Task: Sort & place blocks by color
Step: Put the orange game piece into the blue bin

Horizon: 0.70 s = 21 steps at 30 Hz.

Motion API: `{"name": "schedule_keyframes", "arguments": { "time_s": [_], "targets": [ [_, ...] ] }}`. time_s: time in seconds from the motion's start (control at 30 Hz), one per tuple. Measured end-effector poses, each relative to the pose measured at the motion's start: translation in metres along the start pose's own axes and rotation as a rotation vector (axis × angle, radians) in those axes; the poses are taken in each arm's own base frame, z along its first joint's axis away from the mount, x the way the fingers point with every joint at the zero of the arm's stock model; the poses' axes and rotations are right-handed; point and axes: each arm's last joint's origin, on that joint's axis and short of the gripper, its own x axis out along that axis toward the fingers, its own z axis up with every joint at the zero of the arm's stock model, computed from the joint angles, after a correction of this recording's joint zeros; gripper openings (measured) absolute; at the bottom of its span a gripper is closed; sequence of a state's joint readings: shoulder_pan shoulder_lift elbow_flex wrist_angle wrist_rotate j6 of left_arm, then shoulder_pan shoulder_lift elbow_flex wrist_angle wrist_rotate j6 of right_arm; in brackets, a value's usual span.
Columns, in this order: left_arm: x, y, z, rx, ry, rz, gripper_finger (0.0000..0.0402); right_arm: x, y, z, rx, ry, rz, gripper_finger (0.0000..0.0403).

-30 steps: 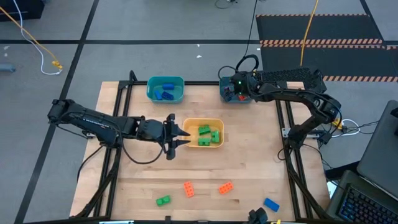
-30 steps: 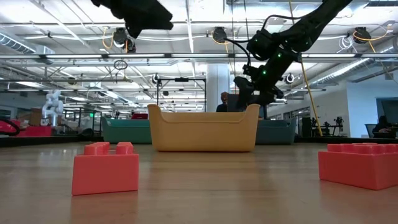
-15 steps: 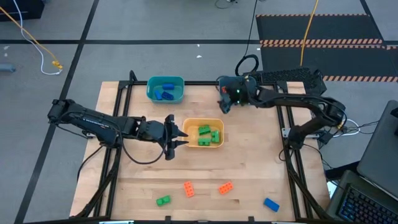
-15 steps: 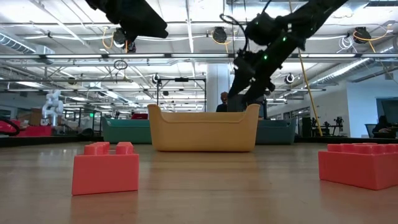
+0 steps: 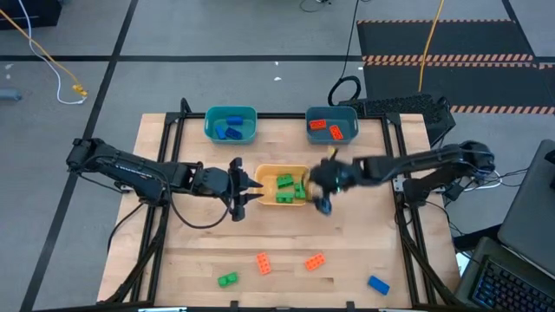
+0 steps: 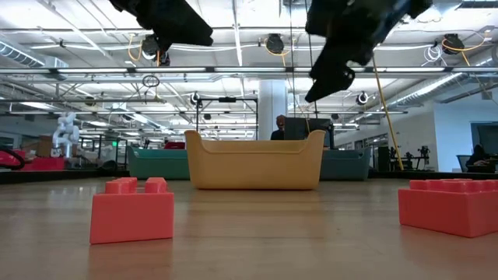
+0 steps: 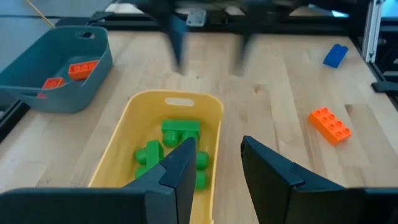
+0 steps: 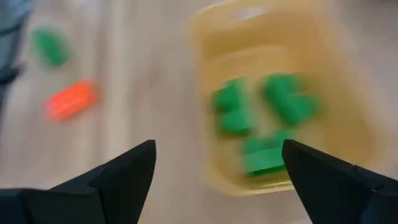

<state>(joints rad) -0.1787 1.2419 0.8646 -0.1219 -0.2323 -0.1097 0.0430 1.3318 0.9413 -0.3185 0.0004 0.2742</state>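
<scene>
Several green blocks lie in the yellow bin at mid-table. Blue blocks sit in the far left teal bin, and two orange blocks in the far right teal bin. Loose near the table's near edge lie a green block, two orange blocks and a blue block. My left gripper hangs open and empty at the yellow bin's left end. My right gripper is open and empty above the bin's right end.
The far left teal bin and far right teal bin stand against the far edge. A black frame rail runs along each side of the table. In the low view, the two orange blocks stand in front of the yellow bin.
My right gripper has swung away from the far right teal bin toward the near edge and now hovers by the yellow bin's right end, moving fast. The teal bin's orange blocks are uncovered.
</scene>
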Motion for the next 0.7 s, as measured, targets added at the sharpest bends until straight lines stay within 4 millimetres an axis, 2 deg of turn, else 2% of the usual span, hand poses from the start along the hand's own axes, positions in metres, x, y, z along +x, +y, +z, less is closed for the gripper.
{"name": "schedule_keyframes", "arguments": {
  "time_s": [0.17, 0.3, 0.53, 0.7],
  "targets": [
    [0.0, 0.0, 0.002, 0.004, -0.017, -0.002, 0.0129, 0.006, 0.05, -0.019, -0.142, 0.051, 0.124, 0.0341],
    [0.0, 0.0, 0.002, 0.006, -0.02, -0.002, 0.0129, 0.013, 0.078, -0.037, -0.203, 0.093, 0.132, 0.0341],
    [0.0, 0.0, 0.006, -0.003, -0.057, -0.006, 0.0129, 0.036, 0.111, -0.065, -0.274, 0.156, 0.168, 0.0341],
    [0.0, -0.001, 0.007, 0.009, -0.073, -0.008, 0.0129, 0.046, 0.123, -0.076, -0.326, 0.164, 0.195, 0.0341]
  ]
}}
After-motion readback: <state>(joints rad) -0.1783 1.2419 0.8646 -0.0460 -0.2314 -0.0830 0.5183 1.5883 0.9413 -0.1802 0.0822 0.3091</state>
